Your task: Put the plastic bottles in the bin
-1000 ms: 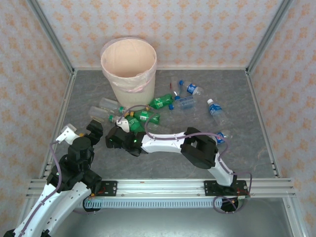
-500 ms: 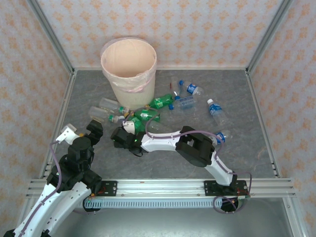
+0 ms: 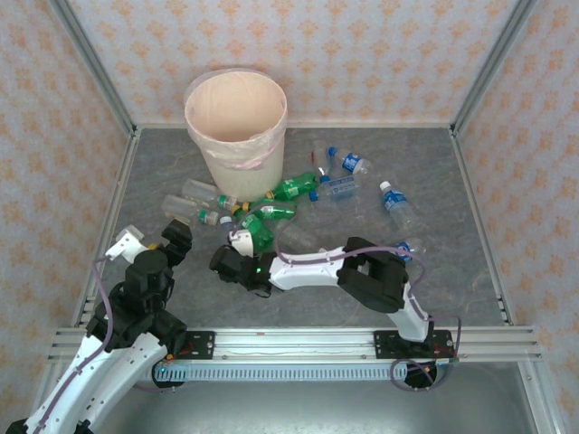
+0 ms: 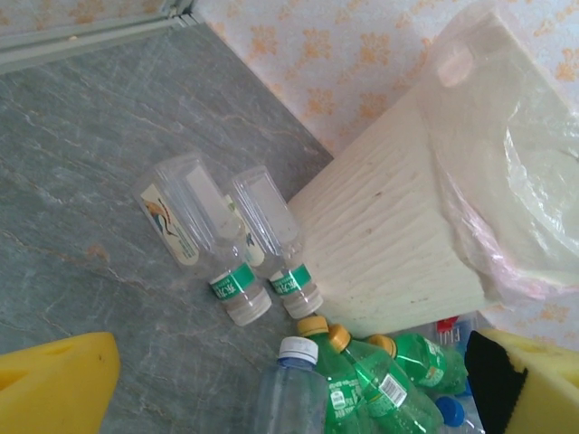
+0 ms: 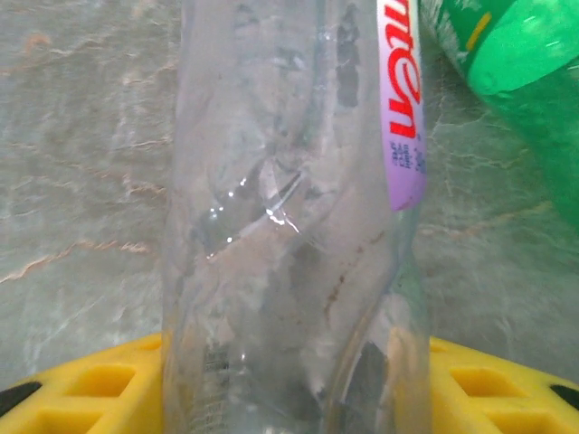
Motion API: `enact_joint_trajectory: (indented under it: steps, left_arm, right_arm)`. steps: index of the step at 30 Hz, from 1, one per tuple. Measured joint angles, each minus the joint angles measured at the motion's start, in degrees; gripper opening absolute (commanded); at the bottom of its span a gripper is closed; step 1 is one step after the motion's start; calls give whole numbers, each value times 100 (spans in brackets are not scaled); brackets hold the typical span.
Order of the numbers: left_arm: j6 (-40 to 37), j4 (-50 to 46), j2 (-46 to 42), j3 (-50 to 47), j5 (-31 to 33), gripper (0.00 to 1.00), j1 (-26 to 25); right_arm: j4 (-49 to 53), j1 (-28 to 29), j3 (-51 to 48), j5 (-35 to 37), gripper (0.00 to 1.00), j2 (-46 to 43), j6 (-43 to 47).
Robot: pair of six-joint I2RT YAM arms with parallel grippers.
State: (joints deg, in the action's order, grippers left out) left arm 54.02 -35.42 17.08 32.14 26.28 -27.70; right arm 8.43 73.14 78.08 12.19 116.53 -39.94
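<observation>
Plastic bottles lie scattered in front of the cream bin, whose pinkish liner folds over its rim. My right gripper is shut on a clear crumpled bottle with a purple-and-white label, squeezed between its yellow fingers. That bottle has a white cap and lies beside green bottles with yellow caps. My left gripper stands open to its left, nothing between the fingers. Two clear bottles with green neck bands lie against the bin's wall.
More bottles lie right of the bin: a green one, clear blue-capped ones and another. A green bottle lies just past the held one. Metal frame rails and papered walls enclose the grey floor.
The right gripper's jaws have closed on the clear bottle and the gripper has drawn slightly toward the near edge and right. A green bottle shifted with it. The left arm has stayed put.
</observation>
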Motion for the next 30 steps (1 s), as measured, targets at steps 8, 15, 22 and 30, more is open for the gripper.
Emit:
enact_joint_trajectory:
  steps: [8,15,22,30]
  left_arm:
    - [-7,472,586,0,-785,94,0]
    - [-249,1412,1150,4,-1908,92,0]
    - [-765,1943,2092,282,-3110,81,245]
    - [-1080,2457,2702,433,-4527,68,999]
  right_arm:
    - [-802,247,-1237,564,54,-1421,459]
    - [-1578,258,-2216,741,54,-2288,1056]
    - [-2085,258,-2824,704,54,-2841,1582]
    - [-2326,256,-3086,564,54,-3257,1950]
